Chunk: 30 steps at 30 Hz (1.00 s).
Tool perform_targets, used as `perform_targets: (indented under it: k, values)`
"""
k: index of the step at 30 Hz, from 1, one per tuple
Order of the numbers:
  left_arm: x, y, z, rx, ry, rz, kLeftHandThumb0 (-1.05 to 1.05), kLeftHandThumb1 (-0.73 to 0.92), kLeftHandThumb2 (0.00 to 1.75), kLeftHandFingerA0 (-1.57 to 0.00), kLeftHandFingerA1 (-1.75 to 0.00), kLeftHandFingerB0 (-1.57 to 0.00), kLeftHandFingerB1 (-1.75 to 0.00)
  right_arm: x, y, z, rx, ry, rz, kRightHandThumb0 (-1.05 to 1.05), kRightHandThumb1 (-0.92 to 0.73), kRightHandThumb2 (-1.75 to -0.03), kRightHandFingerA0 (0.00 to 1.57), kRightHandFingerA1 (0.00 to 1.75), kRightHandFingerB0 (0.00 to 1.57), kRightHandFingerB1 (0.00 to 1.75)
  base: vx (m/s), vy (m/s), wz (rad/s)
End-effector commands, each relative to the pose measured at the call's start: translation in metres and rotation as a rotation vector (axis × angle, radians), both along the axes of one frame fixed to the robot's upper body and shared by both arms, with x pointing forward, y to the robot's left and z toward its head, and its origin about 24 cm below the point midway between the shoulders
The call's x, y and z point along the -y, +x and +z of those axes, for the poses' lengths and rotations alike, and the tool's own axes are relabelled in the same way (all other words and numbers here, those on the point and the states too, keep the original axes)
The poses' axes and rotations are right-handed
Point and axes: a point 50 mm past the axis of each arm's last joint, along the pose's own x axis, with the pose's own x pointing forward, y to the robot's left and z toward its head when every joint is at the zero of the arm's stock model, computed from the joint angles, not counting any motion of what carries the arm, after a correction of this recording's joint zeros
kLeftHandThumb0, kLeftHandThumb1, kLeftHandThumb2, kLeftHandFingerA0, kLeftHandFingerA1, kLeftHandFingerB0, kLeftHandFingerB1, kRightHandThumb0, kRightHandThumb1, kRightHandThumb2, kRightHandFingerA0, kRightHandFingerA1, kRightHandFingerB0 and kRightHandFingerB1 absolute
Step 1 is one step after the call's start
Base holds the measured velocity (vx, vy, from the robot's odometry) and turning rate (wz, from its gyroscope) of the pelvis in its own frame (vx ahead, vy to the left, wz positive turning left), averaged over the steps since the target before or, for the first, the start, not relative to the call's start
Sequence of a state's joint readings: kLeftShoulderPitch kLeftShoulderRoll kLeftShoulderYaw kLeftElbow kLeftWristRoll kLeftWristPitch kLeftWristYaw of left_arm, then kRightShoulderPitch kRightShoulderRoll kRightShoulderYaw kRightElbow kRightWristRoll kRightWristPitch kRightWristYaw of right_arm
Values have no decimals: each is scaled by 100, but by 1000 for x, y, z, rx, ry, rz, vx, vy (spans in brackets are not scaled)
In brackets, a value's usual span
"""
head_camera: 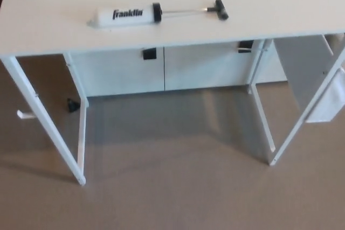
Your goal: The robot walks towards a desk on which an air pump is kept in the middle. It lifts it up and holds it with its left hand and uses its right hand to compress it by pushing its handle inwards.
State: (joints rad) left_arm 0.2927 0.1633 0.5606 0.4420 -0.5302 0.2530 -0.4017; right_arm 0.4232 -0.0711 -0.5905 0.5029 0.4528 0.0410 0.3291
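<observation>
Air pump point(156, 13) lies flat on the desk point(54, 36), roughly mid-width and near the front edge, long axis running along that edge. White barrel point(123, 15) points toward the left edge; rod point(186, 10) is fully drawn out, ending in the black T-handle point(220, 9) on the right. Nothing touches it.

Neither of my hands shows in the head view, so I can't tell whether they're open or closed. Judging from that, I'm in the approach and no grasp has begun.

Risks as I see them:
- Barrel is a round cylinder on a smooth top. A glancing touch from my left hand likely rolls it, possibly off the front edge, since it sits close to it.
- Grabbing by the rod or handle instead of the barrel: the rod slides, so the lift would be sloppy.
- With the rod extended, the pump is long. Lifting from the barrel's far end could let the handle end droop.
- Pushing the handle off-axis with my right hand could bend the thin rod or twist the barrel in my left grip.
- Desk legs point(46, 127) are close ahead. Walking too far in could bump the frame and shake the pump.

Materials: barrel looks like glossy white plastic with black "Franklin" lettering and a black collar point(157, 11). Rod is thin and pale, handle is black. Desk top is matte white, on a slim white frame. Floor point(172, 197) is beige and even.
</observation>
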Motion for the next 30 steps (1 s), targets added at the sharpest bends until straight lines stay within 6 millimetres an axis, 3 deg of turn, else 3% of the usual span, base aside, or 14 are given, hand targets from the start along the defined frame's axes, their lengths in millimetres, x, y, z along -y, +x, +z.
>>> perform_targets:
  k: [1, 4, 5, 6, 7, 21, 22, 30]
  values:
    - [-10, -16, -6, -75, -8, 58, 11, 64, 58, -40, -45, -41, -39, 1, -14, 2, -10, -26, -4, -15, -50, -54, 70, 49, 52, 41, 423, 186, 12]
    - [-11, -18, -7, -75, -15, 58, 11, 64, 58, -38, -46, -38, -38, 0, -15, 2, -14, -26, -14, -13, -48, -54, 70, 50, 54, 42, 255, 89, 9]
    - [-12, -21, -9, -76, -34, 77, 11, 42, 90, -24, -56, -26, -54, -1, -17, 2, -11, -22, -16, -12, -51, -54, 70, 49, 52, 41, 135, 23, 3]
    - [-13, -22, -9, -77, -38, 82, 11, 42, 90, -24, -56, -26, -54, -2, -18, 2, -9, -21, -15, -12, -51, -54, 70, 49, 52, 41, 97, -53, 0]
    - [-13, -22, -10, -78, -46, 93, 13, 63, 58, -35, -45, -37, -38, -2, -19, 2, -17, -17, -29, -15, -49, -54, 75, 50, 52, 40, 113, -88, 10]
    - [-9, -12, -6, -70, -21, 64, 14, 69, 60, -41, -47, -39, -39, 2, -25, -3, -4, -4, -33, -14, -53, -55, 69, 50, 51, 41, 122, -47, -2]
    - [-9, -12, -6, -68, -22, 63, 14, 69, 60, -39, -47, -39, -39, 1, -25, -3, -11, -14, -27, -19, -49, -54, 77, 50, 50, 40, 42, 55, -12]
    - [-7, -10, -6, -73, -17, 55, 14, 70, 62, -41, -47, -39, -40, 2, -25, -4, -22, -28, -24, -18, -51, -55, 74, 51, 51, 40, 155, 153, 0]
